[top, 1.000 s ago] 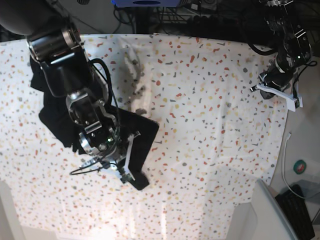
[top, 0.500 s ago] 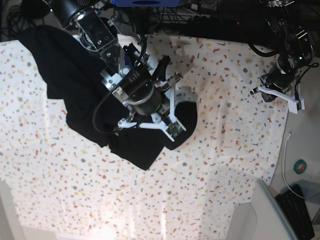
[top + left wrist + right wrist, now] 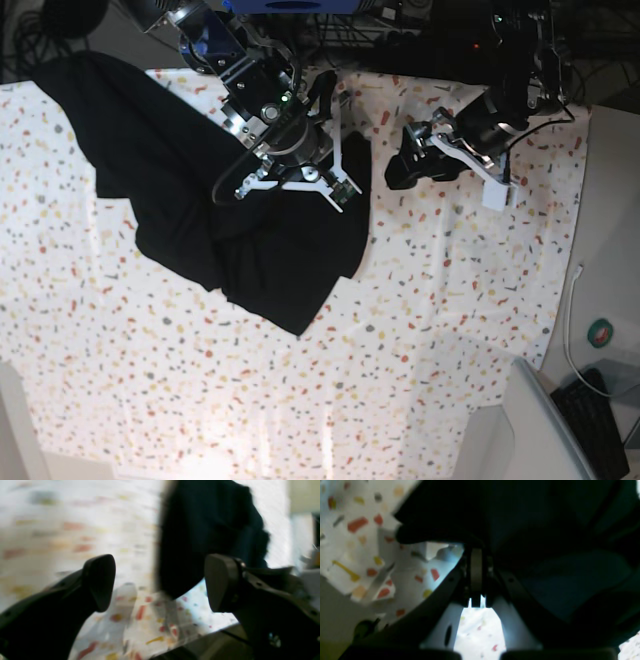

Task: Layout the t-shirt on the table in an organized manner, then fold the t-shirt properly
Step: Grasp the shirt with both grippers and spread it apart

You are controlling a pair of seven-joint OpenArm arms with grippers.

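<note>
One black t-shirt [image 3: 280, 250] lies rumpled across the table [image 3: 400, 400], running in the base view from 10 o'clock down through the middle, its lowest corner poking out toward 6 o'clock. From where I stand, it's plain dark cloth, bunched in soft ridges and uneven at the edges, nowhere near a neat rectangle.

Over its middle leans the right gripper [image 3: 478, 577], fingertips together, clamped on a pinch of the shirt. The left gripper [image 3: 405, 155] reaches in at 1 o'clock, beside the shirt's edge, its fingers spread apart; whether they touch the cloth I can't tell.

Underneath, the white tablecloth is speckled with red, yellow, orange and grey flecks. Past its edge, at 4 o'clock, sits a round green object [image 3: 600, 333] near a pale cable [image 3: 570, 330], and farther out a black item [image 3: 590, 425]. Something blue [image 3: 295, 5] shows at 12 o'clock.
</note>
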